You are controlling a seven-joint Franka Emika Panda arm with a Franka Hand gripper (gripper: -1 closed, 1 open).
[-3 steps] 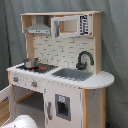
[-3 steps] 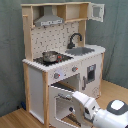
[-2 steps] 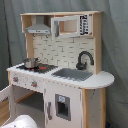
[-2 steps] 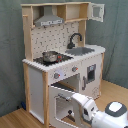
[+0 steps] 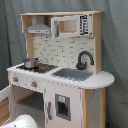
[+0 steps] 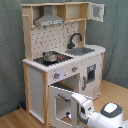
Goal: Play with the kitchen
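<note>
Low in the second exterior view, at the end of the white arm (image 6: 107,115): the gripper (image 6: 74,101), right up against the open oven door (image 6: 61,104) of the kitchen (image 6: 35,82). Cannot tell whether spread or pressed together, nor whether touching the door or merely just beside it.

Directly behind and above the gripper: the whole toy kitchen, white panels and light wood, upright on a wooden floor (image 6: 12,119) before a grey-green curtain (image 6: 10,50). Just above the gripper, on the front panel: two knobs (image 6: 56,75). Higher, on the counter: a small metal pot (image 6: 50,56) sitting on the dark hob (image 6: 59,59). Further from the gripper along the counter: the sink (image 6: 82,51) with the black faucet (image 6: 75,39) arched behind it. Highest above the gripper: the grey hood (image 6: 49,20), under the top shelf, with a small cabinet door (image 6: 97,11) ajar at the far end.

In the first exterior view: only a pale rounded part of the arm (image 5: 22,122) at the bottom edge, gripper itself not made out. Above it the same kitchen (image 5: 92,107), with pot (image 5: 31,62), sink (image 5: 72,74), faucet (image 5: 84,59) and hood (image 5: 39,29), and the oven door (image 5: 5,96) swung out at the first exterior view's left
</note>
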